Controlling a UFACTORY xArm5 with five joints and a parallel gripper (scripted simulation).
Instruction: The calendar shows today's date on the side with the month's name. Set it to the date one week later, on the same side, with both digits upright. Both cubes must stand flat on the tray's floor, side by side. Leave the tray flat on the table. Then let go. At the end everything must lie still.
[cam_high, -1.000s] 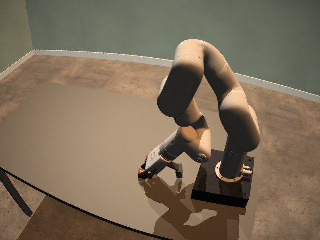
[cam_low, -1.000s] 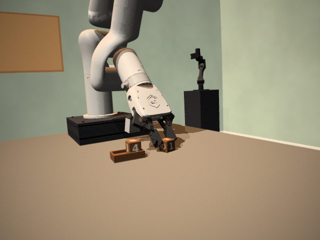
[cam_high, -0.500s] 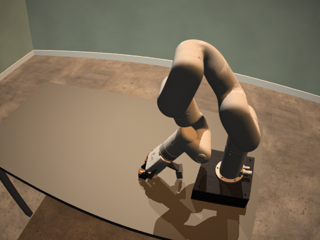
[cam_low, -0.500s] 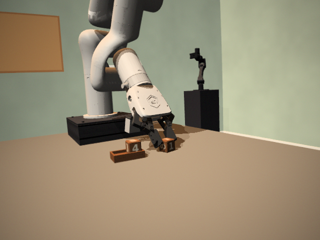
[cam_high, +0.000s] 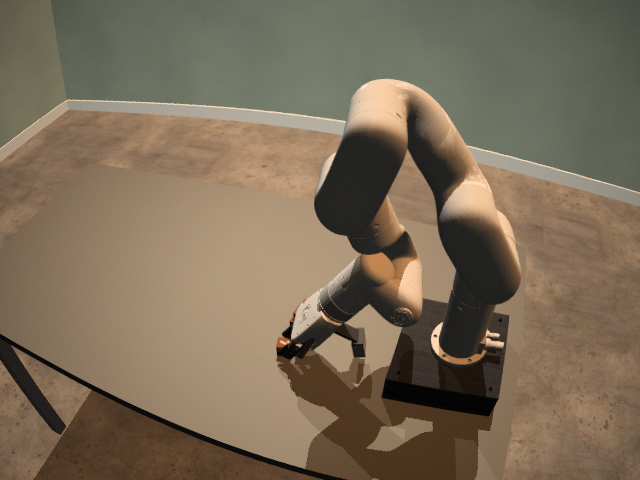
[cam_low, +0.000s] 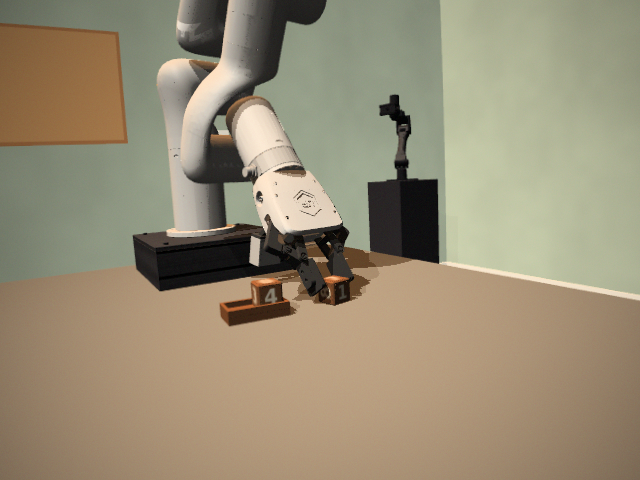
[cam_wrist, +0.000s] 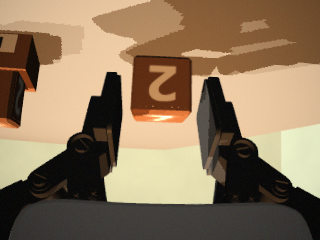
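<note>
A brown tray (cam_low: 242, 311) lies flat on the table, with a cube showing 4 (cam_low: 268, 293) standing at its right end. The tray with its cube also shows, cut off, at the left edge of the wrist view (cam_wrist: 14, 80). A second cube (cam_low: 337, 291) (cam_wrist: 160, 88) (cam_high: 283, 342) stands on the table right of the tray, showing 1 towards the exterior camera and a 2 in the wrist view. My gripper (cam_low: 328, 284) (cam_wrist: 161, 94) (cam_high: 290, 350) is tilted down over this cube, its fingers open on either side with gaps. In the top view the gripper hides the tray.
The arm's black base block (cam_high: 444, 372) (cam_low: 196, 258) stands just behind the tray. A black pedestal with a camera stand (cam_low: 403, 217) is beyond the table at the back right. The table's front edge (cam_high: 155, 415) runs below the gripper in the top view.
</note>
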